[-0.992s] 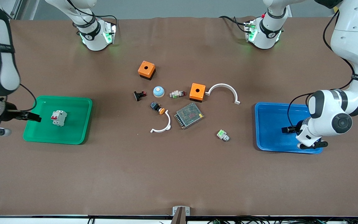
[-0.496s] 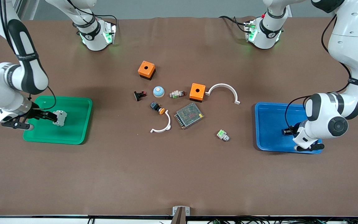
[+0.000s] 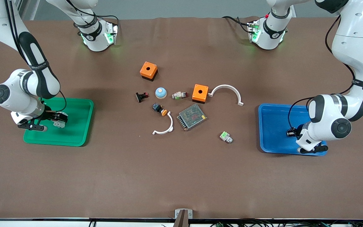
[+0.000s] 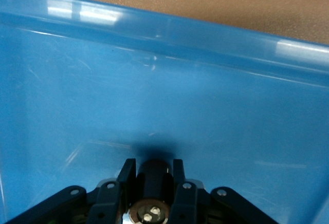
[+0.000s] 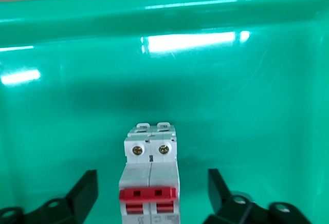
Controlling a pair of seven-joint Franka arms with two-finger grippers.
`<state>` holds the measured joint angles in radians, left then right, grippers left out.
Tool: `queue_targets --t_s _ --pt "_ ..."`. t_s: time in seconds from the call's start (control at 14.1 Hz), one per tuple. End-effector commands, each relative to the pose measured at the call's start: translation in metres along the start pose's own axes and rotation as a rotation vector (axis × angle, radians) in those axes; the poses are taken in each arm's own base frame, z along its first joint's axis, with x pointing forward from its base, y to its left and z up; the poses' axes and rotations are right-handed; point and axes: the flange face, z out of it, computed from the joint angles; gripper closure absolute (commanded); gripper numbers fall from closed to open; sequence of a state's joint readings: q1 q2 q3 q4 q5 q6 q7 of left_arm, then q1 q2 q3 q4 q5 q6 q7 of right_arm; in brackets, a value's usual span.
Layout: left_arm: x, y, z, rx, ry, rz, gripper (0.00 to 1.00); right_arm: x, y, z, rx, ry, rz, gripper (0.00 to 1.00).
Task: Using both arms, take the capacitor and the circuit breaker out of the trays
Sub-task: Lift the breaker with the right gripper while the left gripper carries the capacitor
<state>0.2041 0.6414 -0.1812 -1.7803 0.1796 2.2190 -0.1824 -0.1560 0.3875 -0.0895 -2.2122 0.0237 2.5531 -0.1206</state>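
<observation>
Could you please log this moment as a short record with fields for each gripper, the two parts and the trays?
left gripper: low in the blue tray, fingers shut on the capacitor
right gripper: low in the green tray, fingers open, one on each side of the breaker, not touching
breaker: resting in the green tray
clutter: orange boxes, white arcs and small parts between the trays
</observation>
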Motion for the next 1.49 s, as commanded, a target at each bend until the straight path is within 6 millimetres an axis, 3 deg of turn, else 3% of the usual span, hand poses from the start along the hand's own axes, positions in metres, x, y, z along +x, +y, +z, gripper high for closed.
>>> queue_targets --t_s 0.0,0.07,0.14,0.28,0.43,0.57,0.71,0.92,1.2,1.42 --pt "0.003 0.003 -0.002 0.012 0.0 -0.006 1.0 -0.004 -0.001 0.007 0.008 -0.012 -0.003 0.47" --pt "0.003 0.003 -0.003 0.012 0.003 -0.002 1.0 -0.004 -0.001 0.006 0.009 -0.015 0.0 0.74" --pt "0.004 0.005 -0.006 0.011 0.008 0.0 1.0 -0.002 -0.002 0.004 0.009 -0.02 0.003 0.91" --pt "0.004 0.006 -0.017 0.013 0.006 0.0 1.0 0.008 -0.004 -0.014 0.012 -0.032 -0.006 0.97" --pt "0.0 0.02 -0.039 0.011 -0.015 0.011 1.0 0.027 -0.029 -0.053 0.019 -0.083 -0.036 0.99" --pt "-0.015 0.048 -0.073 0.019 -0.037 -0.046 1.0 0.04 -0.076 -0.095 0.015 -0.132 -0.037 1.0" --pt "-0.032 0.087 -0.089 0.024 -0.071 -0.121 1.0 0.034 -0.144 -0.112 0.017 -0.135 -0.072 1.0" --pt "-0.058 0.157 -0.097 0.009 -0.086 -0.259 1.0 0.017 -0.235 -0.108 0.126 -0.137 -0.056 1.0" --pt "-0.093 0.238 -0.093 -0.006 -0.109 -0.372 1.0 -0.01 -0.345 -0.092 0.105 -0.049 -0.015 1.0" --pt "-0.113 0.282 -0.068 0.001 -0.127 -0.411 1.0 -0.024 -0.386 -0.068 0.102 -0.013 -0.019 1.0"
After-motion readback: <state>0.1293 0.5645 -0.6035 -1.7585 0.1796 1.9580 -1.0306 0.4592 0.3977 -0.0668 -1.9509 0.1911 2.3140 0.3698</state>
